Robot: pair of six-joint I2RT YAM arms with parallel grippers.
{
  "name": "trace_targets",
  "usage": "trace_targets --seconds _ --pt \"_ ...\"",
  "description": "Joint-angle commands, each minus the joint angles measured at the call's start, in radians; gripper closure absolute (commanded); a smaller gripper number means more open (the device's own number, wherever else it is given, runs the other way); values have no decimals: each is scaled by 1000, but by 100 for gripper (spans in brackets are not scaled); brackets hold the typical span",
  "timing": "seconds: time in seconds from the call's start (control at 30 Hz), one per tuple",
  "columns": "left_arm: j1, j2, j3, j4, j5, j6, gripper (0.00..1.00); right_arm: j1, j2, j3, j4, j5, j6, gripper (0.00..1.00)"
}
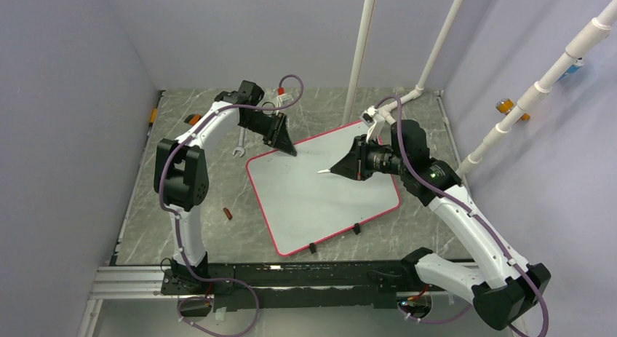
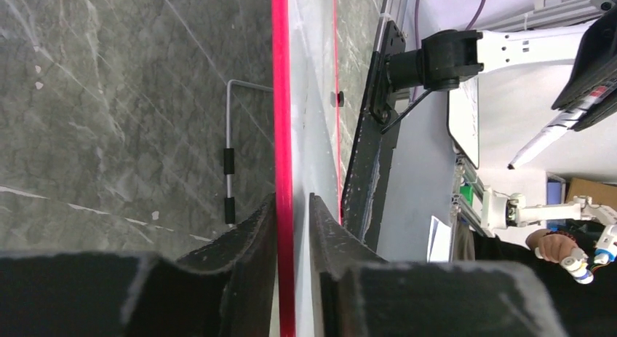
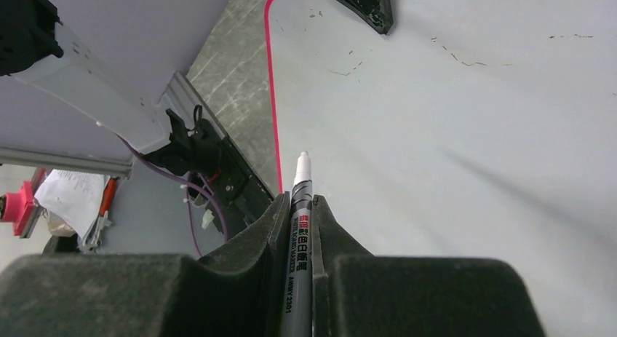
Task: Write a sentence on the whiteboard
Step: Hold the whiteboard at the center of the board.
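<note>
Left gripper (image 2: 292, 203) straddles the red far edge of the whiteboard (image 1: 320, 199) near its left corner, jaws nearly together. Whether they pinch it cannot be told. The whiteboard stands tilted and skewed at the centre of the table (image 1: 218, 235), with faint dark specks (image 3: 458, 57) near its far edge. Right gripper (image 3: 300, 202) is clamped on a marker (image 3: 298, 239), its tip over the board's middle.

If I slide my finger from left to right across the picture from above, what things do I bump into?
Going across: small red piece → silver wrench → left tool → marker → right tool → orange fitting on the right wall. The whiteboard is left out because it stretches under several of these.
</note>
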Motion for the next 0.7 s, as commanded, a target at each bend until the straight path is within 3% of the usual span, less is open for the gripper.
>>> trace_targets --seconds 0.0,0.17,0.47,0.67 --pt "-9 0 18 7 13 1 81 3 -30 16 19 -2 15 100" --pt "-24 -17 28 3 -21 9 100 4 -40 13 18 0 17 100" --pt "-45 -83 16 52 -139 -16 100 12 -79 -21 49 16 42 100" --pt "-51 -126 4 78 -249 -42 100 118 -86 -6 25 200 20 100"
